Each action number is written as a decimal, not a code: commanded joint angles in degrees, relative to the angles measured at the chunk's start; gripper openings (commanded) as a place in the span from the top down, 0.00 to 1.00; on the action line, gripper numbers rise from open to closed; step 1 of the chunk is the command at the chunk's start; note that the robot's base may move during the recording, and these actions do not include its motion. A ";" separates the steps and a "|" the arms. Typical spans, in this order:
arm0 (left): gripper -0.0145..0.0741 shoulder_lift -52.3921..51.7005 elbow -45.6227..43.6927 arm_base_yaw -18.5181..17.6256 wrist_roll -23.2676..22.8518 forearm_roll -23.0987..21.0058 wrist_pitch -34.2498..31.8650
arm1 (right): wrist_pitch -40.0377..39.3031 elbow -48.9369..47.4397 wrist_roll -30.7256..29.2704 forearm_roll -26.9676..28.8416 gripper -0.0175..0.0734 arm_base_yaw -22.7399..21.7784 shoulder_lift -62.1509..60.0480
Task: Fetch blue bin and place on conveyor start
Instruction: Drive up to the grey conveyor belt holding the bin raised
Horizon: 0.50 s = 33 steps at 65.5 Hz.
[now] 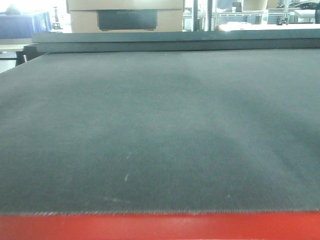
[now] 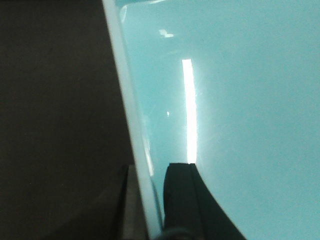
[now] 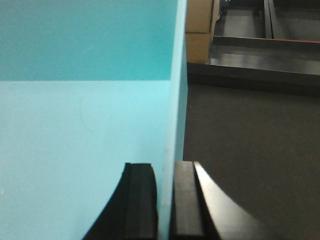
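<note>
The blue bin [image 2: 250, 100] fills the left wrist view as a pale turquoise tub seen from inside; its pale rim [image 2: 125, 100] runs down the frame. My left gripper [image 2: 154, 200] is shut on that rim, one finger inside the bin and one outside. In the right wrist view the bin [image 3: 75, 125] fills the left half. My right gripper [image 3: 164, 200] is shut on its thin side wall. The conveyor start [image 1: 160, 125], a dark textured belt with a red front strip [image 1: 160, 227], fills the front view and lies under the bin [image 3: 250, 150]. Bin and grippers are out of the front view.
A raised dark ledge [image 1: 175, 40] crosses the far end of the belt. Cardboard boxes [image 1: 125, 15] stand behind it, and dark blue bins [image 1: 25, 25] at the far left. In the right wrist view a cardboard box [image 3: 199, 25] and a metal frame [image 3: 260, 40] lie beyond the belt.
</note>
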 commanded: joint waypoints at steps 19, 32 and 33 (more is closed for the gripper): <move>0.96 -0.45 -0.34 0.08 1.03 0.32 -2.82 | -2.71 -0.50 -0.42 0.31 0.98 -0.06 -1.00; 0.96 -0.45 -0.34 0.08 1.03 0.32 -2.82 | -2.71 -0.50 -0.42 0.31 0.98 -0.06 -1.00; 0.96 -0.45 -0.34 0.08 1.03 0.32 -2.82 | -2.71 -0.50 -0.42 0.31 0.98 -0.06 -1.00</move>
